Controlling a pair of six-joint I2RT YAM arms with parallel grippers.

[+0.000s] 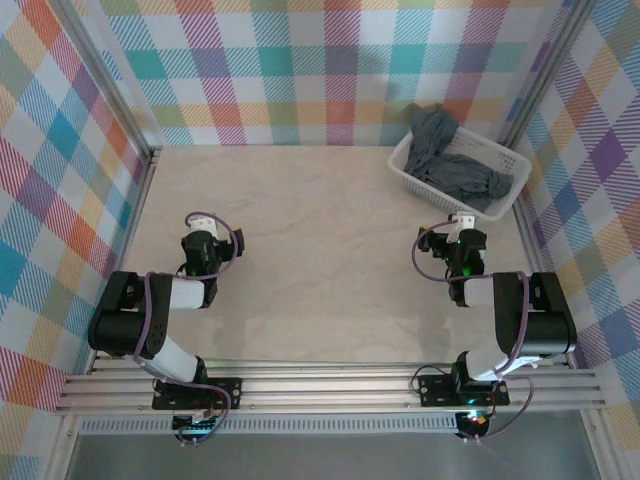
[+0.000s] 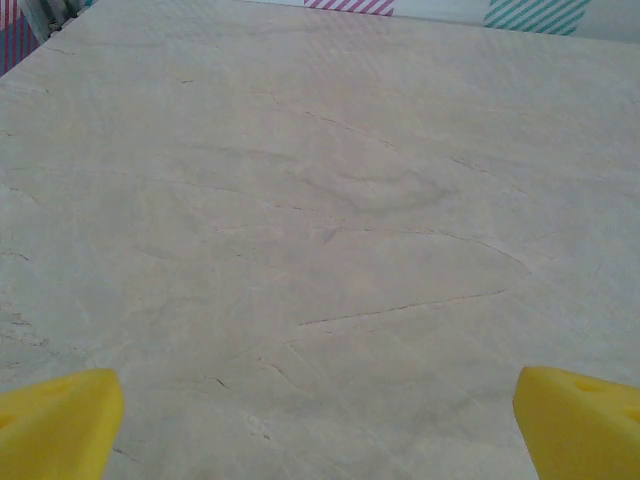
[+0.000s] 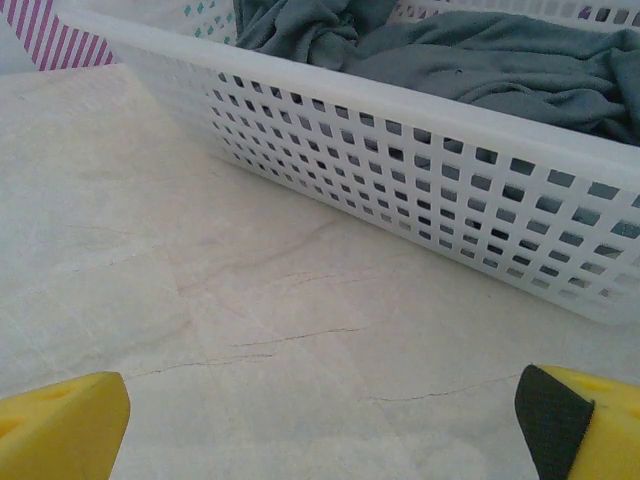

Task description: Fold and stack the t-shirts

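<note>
Dark charcoal-grey t-shirts (image 1: 455, 165) lie crumpled in a white perforated basket (image 1: 412, 176) at the back right of the table, one bunch draped over its far corner. The right wrist view shows the same t-shirts (image 3: 500, 65) inside the basket (image 3: 420, 150), just ahead of my right gripper (image 3: 320, 430). That right gripper (image 1: 462, 222) is open, a short way in front of the basket, with nothing between its yellow fingertips (image 3: 60, 425). My left gripper (image 1: 200, 225) rests low at the left and is open over bare marble-patterned table (image 2: 320, 250), its yellow fingertips (image 2: 55, 420) wide apart.
Plaid walls and metal posts (image 1: 115, 100) enclose the table on three sides. A beige marble-patterned tabletop (image 1: 310, 260) stretches between the two arms. A metal rail (image 1: 330, 390) with the arm bases runs along the near edge.
</note>
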